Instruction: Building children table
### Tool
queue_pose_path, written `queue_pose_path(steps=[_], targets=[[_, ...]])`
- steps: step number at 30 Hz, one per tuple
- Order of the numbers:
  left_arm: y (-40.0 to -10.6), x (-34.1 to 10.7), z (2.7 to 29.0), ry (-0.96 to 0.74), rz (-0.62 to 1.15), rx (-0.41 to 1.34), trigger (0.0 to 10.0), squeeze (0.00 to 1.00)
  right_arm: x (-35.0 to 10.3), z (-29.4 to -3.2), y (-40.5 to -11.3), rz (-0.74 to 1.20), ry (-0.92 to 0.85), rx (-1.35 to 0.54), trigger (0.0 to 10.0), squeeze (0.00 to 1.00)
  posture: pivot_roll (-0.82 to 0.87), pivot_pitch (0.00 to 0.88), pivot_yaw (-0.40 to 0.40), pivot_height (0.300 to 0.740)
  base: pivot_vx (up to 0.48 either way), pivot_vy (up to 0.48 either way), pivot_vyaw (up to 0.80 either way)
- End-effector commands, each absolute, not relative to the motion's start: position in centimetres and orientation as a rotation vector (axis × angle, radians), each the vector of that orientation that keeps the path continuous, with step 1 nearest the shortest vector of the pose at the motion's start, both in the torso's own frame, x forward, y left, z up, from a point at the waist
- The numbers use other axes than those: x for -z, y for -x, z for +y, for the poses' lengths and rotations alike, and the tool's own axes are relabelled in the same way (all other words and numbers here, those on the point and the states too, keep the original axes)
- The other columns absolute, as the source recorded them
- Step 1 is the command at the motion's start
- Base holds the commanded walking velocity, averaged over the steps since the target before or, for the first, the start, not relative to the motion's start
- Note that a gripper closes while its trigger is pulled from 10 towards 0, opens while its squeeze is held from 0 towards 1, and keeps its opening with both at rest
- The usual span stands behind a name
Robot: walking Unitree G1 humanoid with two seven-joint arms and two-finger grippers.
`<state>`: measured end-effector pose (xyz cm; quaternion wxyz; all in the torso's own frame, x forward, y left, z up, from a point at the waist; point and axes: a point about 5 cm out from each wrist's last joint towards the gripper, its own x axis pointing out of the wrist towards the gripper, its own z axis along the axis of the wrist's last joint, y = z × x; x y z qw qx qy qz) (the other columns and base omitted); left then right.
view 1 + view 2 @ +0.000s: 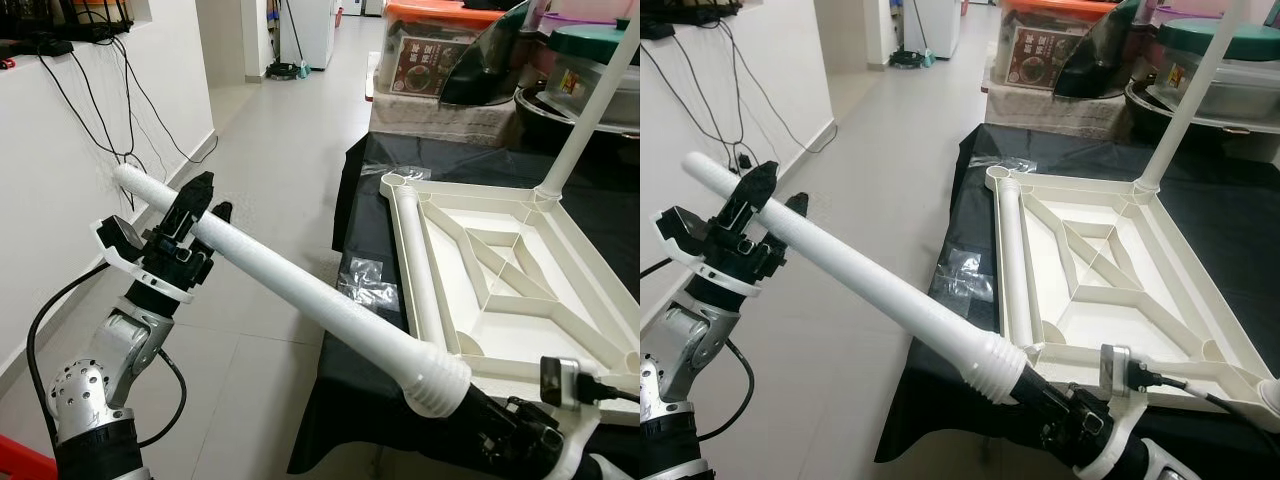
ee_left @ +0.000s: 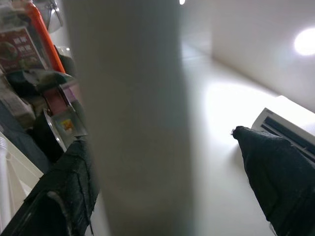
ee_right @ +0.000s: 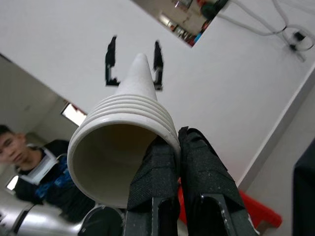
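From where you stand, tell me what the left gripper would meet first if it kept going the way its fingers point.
Past the white table leg between its fingers, the left gripper points over bare floor toward the hallway; nothing looks near, though depth is unclear.

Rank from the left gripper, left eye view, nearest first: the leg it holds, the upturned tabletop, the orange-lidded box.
1. The white leg, held in the left gripper, running toward the right gripper.
2. The upturned tabletop, on the black-covered surface to the gripper's right.
3. The orange-lidded box, at the far end beyond the tabletop.
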<state>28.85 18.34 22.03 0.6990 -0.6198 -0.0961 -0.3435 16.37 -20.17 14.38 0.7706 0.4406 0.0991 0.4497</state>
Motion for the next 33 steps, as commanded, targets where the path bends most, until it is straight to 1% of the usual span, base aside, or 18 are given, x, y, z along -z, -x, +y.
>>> queue_pose_path(steps=[1, 4, 5, 14, 27, 28, 29, 32, 33], targets=[[-28.9, -22.2, 18.1, 1.400, -0.204, 0.794, 10.0, 0.00, -14.5, -20.0, -16.2, 0.225, -0.932, -1.005, 0.0, 0.00, 0.09, 0.000, -0.079, 0.740, 0.000, 0.000, 0.00], [-28.9, -22.2, 18.1, 1.413, -0.206, 0.794, 10.0, 0.00, -14.5, -19.9, -16.2, 0.228, -0.930, -1.009, 0.0, 0.00, 0.09, 0.000, -0.079, 0.740, 0.000, 0.000, 0.00], [-28.9, -22.1, 18.2, 1.440, -0.212, 0.791, 0.0, 0.00, -14.5, -19.8, -16.2, 0.229, -0.928, -1.015, 0.0, 0.00, 0.09, 0.000, -0.079, 0.740, 0.000, 0.000, 0.00], [-29.1, -21.9, 18.7, 1.473, -0.222, 0.778, 0.0, 0.00, -14.5, -19.8, -16.4, 0.223, -0.920, -1.023, 0.0, 0.00, 0.09, 0.000, -0.079, 0.740, 0.000, 0.000, 0.00], [-29.4, -21.8, 18.8, 1.497, -0.221, 0.743, 0.0, 0.00, -14.8, -19.8, -17.0, 0.171, -0.896, -1.011, 0.0, 0.00, 0.09, 0.000, -0.082, 0.740, 0.000, 0.000, 0.00], [-29.4, -21.7, 18.7, 1.481, -0.210, 0.739, 0.0, 0.00, -14.8, -19.8, -17.1, 0.173, -0.882, -1.004, 10.0, 0.00, 0.09, 0.000, -0.082, 0.740, 0.000, 0.000, 0.00], [-29.5, -21.8, 18.5, 1.472, -0.205, 0.743, 10.0, 0.00, -14.7, -19.8, -17.2, 0.170, -0.872, -0.997, 10.0, 0.30, 0.09, 0.000, -0.083, 0.740, 0.000, 0.000, 0.00], [-29.6, -21.9, 18.4, 1.465, -0.199, 0.749, 10.0, 0.00, -14.7, -19.8, -17.4, 0.165, -0.862, -0.993, 10.0, 0.30, 0.10, 0.000, -0.085, 0.740, 0.000, 0.000, 0.00], [-29.6, -22.0, 18.4, 1.465, -0.200, 0.750, 10.0, 0.00, -14.7, -19.8, -17.3, 0.165, -0.861, -0.993, 10.0, 1.00, 0.10, 0.000, -0.085, 0.740, 0.000, 0.000, 0.00]])
